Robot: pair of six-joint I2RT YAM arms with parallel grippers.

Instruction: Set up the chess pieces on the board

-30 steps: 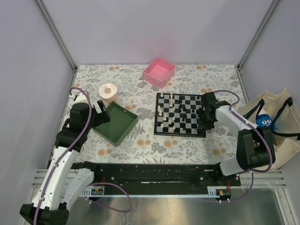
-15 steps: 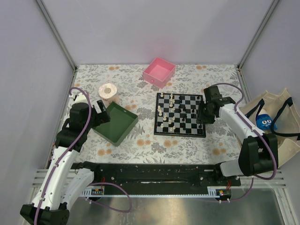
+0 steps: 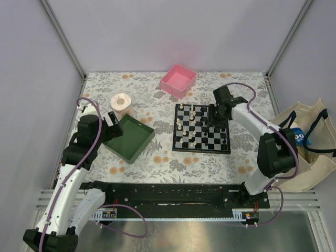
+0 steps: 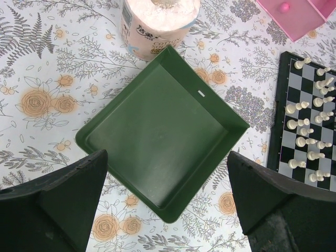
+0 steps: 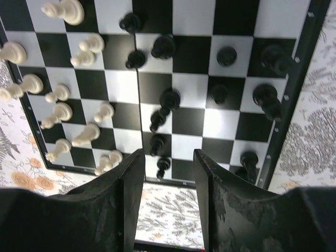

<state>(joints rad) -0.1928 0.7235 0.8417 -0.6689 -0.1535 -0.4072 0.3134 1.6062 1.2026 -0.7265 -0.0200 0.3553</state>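
Well, the board lies flat on the table, on my right arm's side, and every piece I can see stands on it. The white pieces are bunched along the side of the board that is nearer the tray. They make two rough rows that are not very neat. Some black pieces stand close to the other rim, where I think they belong. A good many more are out on the middle squares. So I think the job is over half done. White looks nearly set and may only need tidying. The black ones in the middle have to go back to their own side, and that is the main work left. My right gripper hangs over the middle of the board. Its two fingers are partway apart. One small black piece shows in the gap, but it looks to be standing on the board below, so I think the gripper holds nothing. My left gripper is spread very wide and holds nothing. It hangs over the green tray, well apart from the board. A paper roll sits just beside the tray's far corner. A pink box sits past the board, near the back of the table.
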